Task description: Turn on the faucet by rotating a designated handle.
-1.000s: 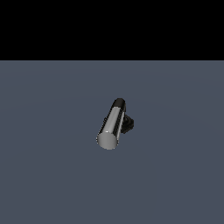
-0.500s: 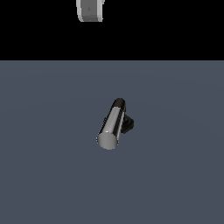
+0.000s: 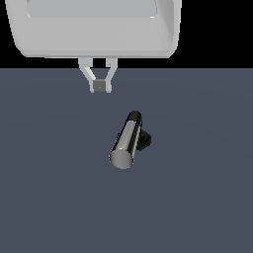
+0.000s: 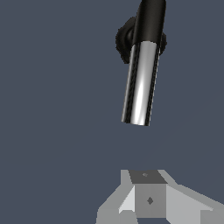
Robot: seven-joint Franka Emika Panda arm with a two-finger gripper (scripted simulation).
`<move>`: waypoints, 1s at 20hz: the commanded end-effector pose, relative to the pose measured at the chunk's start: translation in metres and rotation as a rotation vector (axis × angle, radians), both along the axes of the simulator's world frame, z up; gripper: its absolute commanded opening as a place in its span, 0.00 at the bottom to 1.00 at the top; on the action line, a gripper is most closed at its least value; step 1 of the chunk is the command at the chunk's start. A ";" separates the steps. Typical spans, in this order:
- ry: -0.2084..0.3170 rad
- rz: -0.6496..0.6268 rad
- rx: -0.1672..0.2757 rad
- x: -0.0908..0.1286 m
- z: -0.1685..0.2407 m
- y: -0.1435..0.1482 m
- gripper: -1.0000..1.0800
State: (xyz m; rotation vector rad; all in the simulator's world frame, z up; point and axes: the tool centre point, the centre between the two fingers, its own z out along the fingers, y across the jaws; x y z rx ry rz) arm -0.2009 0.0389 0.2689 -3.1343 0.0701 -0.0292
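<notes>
A: Beside the faucet [image 3: 132,141], apart from it, hangs the gripper [image 3: 100,86], its fingers [image 3: 89,74] clenched together on nothing.

B: And the handle [image 3: 124,143]?

A: It lies low over the dark desk [image 3: 197,197], untouched. I'd come down alongside its flat grey end and push sideways, not downward, so it turns about the black elbow [image 3: 144,138].

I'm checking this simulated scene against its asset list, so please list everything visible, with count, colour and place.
faucet: one, black ribbed base and elbow, standing on the floor near the middle of the exterior view.
handle: one, shiny chrome bar with a flat grey end, joined to the black elbow, untouched.
floor: one, flat slate blue-grey, under everything.
background: black band above the floor in the exterior view.
gripper: one, white-grey, fingertips together, apart from the handle.
</notes>
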 end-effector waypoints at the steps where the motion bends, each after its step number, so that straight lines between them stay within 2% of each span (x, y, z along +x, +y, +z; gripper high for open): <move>1: 0.002 -0.006 0.000 0.005 -0.020 0.003 0.00; 12: 0.012 -0.032 -0.001 0.026 -0.099 0.015 0.00; 20: 0.016 -0.045 -0.002 0.038 -0.139 0.020 0.00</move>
